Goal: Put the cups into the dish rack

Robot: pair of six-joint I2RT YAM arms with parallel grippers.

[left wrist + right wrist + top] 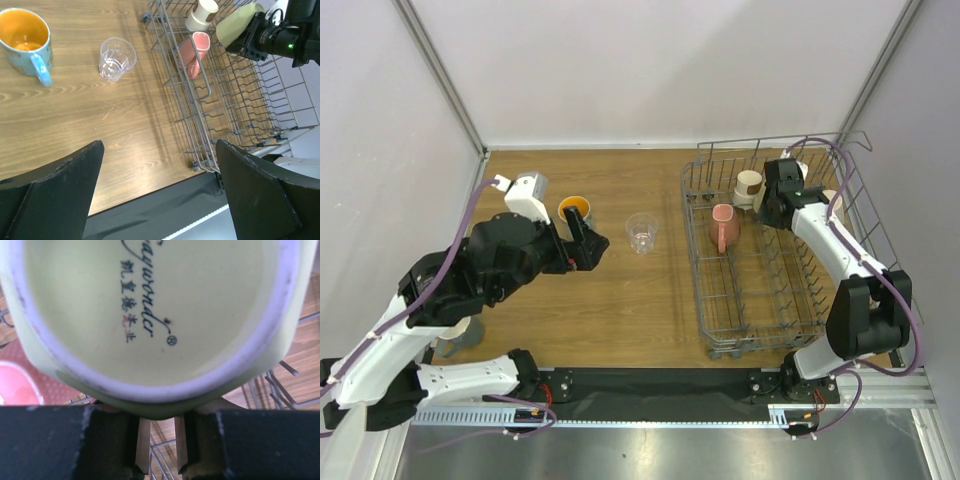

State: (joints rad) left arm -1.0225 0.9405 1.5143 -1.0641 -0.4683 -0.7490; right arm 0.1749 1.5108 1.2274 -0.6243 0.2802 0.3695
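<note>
Jaws on the left gripper (160, 195) stand wide apart, empty, above the table. Near that arm's base, a grey shape (460, 338) half hidden by the arm may be another cup. Beyond the left fingers wait a blue mug (22, 37) and, beside it, a glass (117, 59), both unloaded. Farther right, the rack (750, 340) holds a pink mug (724, 228) and two beige cups (748, 186). Over its far end, the right gripper (157, 440) is clamped on a yellow cup (150, 315), just past its fingertips, not yet set down. Three loaded, one in hand.
</note>
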